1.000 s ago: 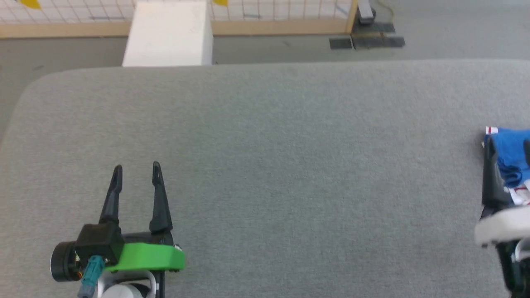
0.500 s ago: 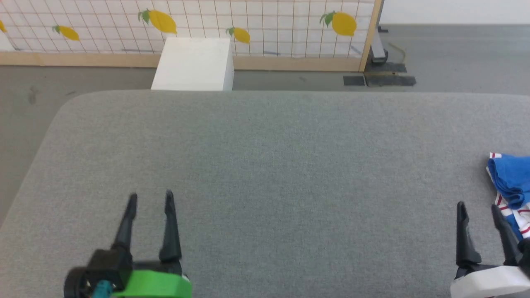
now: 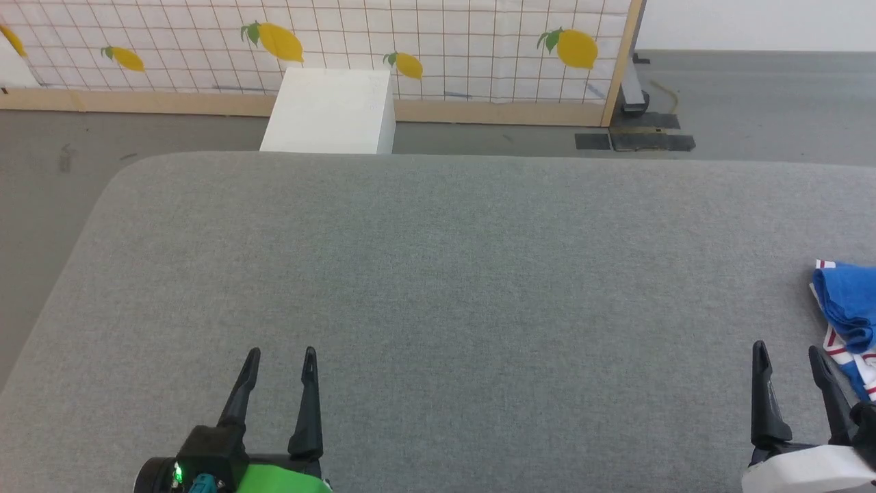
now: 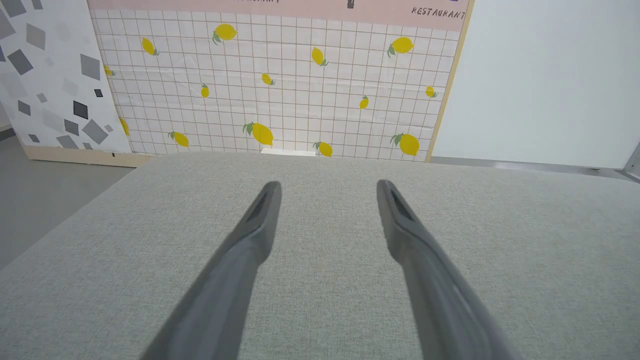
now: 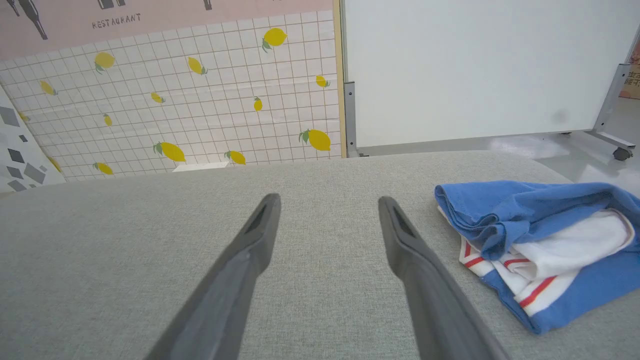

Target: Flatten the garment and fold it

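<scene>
The garment (image 5: 540, 240) is a crumpled blue shirt with a white sleeve and red-and-white trim, bunched on the grey padded table (image 3: 438, 274) at its right side. In the head view the garment (image 3: 848, 308) is cut off by the right edge. My right gripper (image 3: 787, 352) stands open just left of it, not touching; in the right wrist view the right gripper (image 5: 327, 200) has only bare table between its fingers. My left gripper (image 3: 282, 355) is open over the table's near left, and the left wrist view shows that left gripper (image 4: 327, 184) empty.
A white box (image 3: 332, 113) stands on the floor behind the table's far edge. A lemon-patterned partition (image 3: 328, 41) runs behind it, with a white panel (image 5: 475, 65) on wheeled feet to its right. The table's rounded left corner (image 3: 116, 185) drops to grey floor.
The head camera has tilted up, so the partition came into view. My right gripper has come back off the garment, where it reached a second ago, and now stands left of it.
</scene>
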`<state>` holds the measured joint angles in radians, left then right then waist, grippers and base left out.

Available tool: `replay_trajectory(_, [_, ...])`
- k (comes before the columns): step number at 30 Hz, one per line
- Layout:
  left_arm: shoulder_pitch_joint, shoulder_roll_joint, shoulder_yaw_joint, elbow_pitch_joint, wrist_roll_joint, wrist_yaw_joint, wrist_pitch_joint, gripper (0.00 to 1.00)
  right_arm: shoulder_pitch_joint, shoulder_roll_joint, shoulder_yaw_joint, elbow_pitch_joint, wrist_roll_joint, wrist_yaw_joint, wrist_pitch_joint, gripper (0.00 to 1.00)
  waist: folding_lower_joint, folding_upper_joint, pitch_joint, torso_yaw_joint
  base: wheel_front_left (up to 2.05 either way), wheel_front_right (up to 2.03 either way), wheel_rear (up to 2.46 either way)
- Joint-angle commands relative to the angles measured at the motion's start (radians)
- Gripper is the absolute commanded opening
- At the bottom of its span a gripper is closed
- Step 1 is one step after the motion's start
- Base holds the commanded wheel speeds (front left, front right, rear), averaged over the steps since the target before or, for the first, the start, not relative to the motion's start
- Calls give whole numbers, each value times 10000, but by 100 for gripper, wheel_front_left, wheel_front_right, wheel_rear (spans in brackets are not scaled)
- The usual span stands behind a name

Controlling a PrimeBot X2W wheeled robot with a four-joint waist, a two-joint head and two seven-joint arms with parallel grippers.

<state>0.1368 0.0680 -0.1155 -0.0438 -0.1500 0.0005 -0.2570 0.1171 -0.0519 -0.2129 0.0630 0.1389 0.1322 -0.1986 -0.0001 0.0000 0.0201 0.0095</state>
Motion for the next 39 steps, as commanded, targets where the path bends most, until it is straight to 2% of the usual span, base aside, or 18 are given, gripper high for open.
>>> replay_trajectory(1, [-81, -38, 6, 37, 86, -67, -47, 100, -180, 16, -17, 44, -34, -15, -61, 100, 1, 0, 66, -7, 0, 0, 0])
replay_trajectory(12, [-241, -93, 129, 92, 156, -312, -47, 100, -324, 16, 57, 130, 34, -15, -106, 100, 1, 0, 134, -85, 0, 0, 0])
replay_trajectory(13, [-57, -54, 92, 58, 79, -261, 4, 0, -174, 0, 43, 115, 15, 0, -40, 0, 1, 0, 136, -85, 0, 0, 0])
replay_trajectory(39, [-300, -77, 279, 127, 342, -212, 498, 0, -357, 3, 441, -28, -254, -3, 350, 0, 1, 0, 72, -87, 0, 0, 0])
